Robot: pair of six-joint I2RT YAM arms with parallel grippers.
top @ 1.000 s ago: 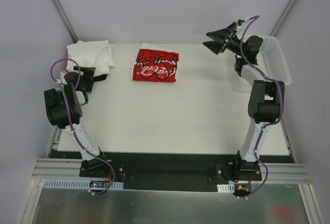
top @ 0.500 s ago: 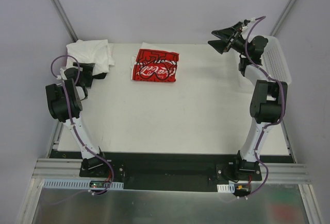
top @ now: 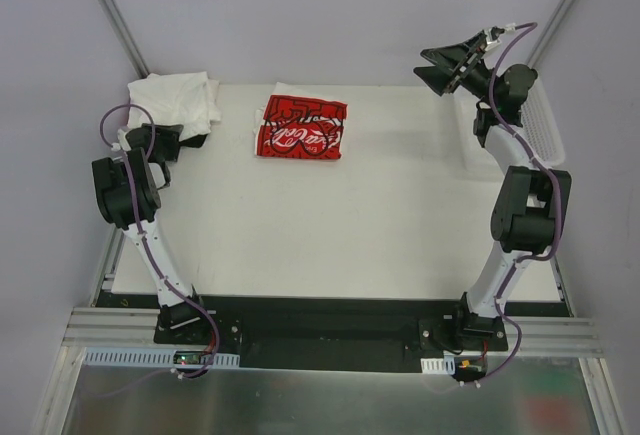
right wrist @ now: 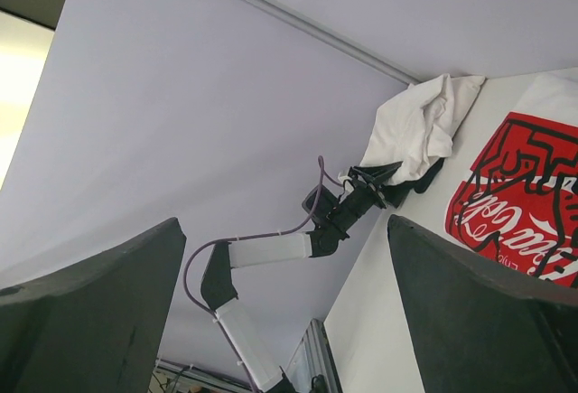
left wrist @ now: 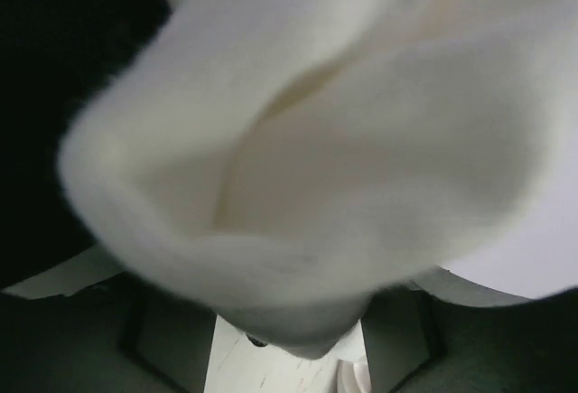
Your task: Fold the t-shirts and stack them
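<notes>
A heap of white t-shirts [top: 175,103] lies at the table's far left corner. A folded red t-shirt [top: 302,127] with white lettering rests at the far middle, on a white one [top: 287,89]. My left gripper [top: 188,139] is at the heap's near edge. In the left wrist view white cloth [left wrist: 343,140] fills the frame and sags between the two dark fingers [left wrist: 81,339], which stand apart; a grip does not show. My right gripper [top: 437,63] hangs open and empty high over the far right corner, looking across at the heap [right wrist: 415,126] and the red t-shirt [right wrist: 519,194].
A white mesh basket [top: 535,120] sits at the far right edge behind the right arm. The white table [top: 380,215] spreads between the arms. Grey walls and slanted frame posts close in the back.
The left gripper has pushed further into the white heap and its jaws have narrowed. The right gripper has risen and swung right, toward the basket.
</notes>
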